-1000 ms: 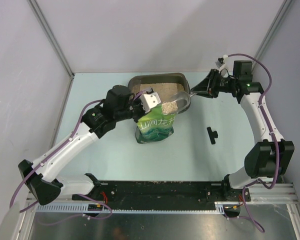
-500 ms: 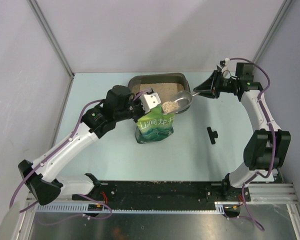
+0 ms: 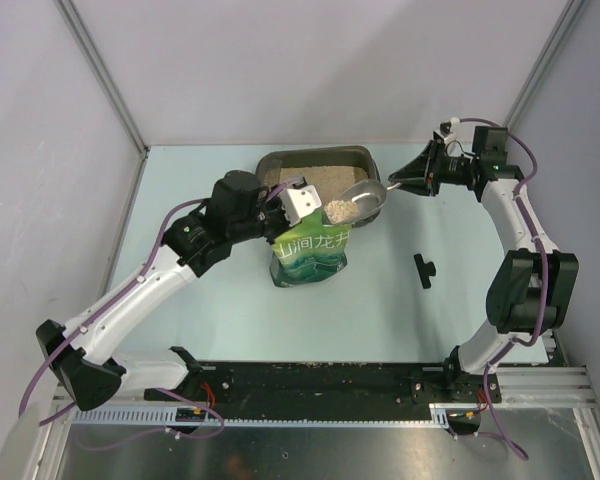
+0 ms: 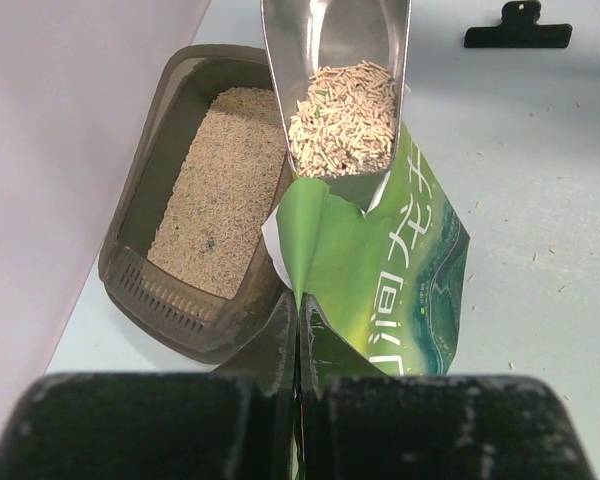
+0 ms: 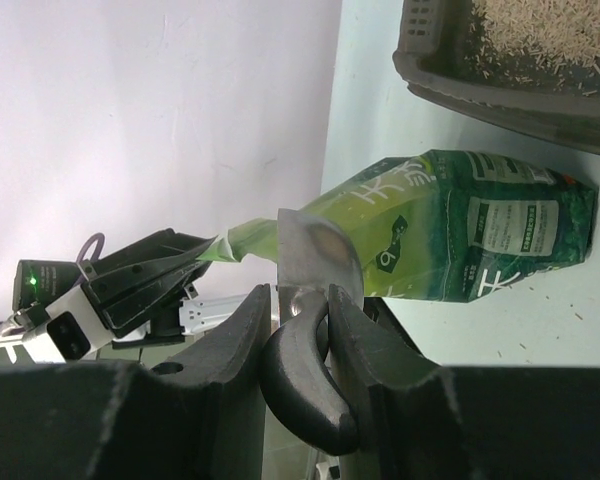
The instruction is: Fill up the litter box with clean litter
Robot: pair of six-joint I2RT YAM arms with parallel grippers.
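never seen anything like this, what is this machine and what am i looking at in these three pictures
Two robot arms are bolted at the near edge of a pale table. One picture looks down from above; the other two come from a camera on each arm's wrist. The left gripper is shut on the top edge of a green bag, holding it up. The right gripper grips the dark handle of a metal scoop loaded with beige litter, at the bag's mouth. Beside the bag sits the litter box, already holding some litter. A black clip lies apart.
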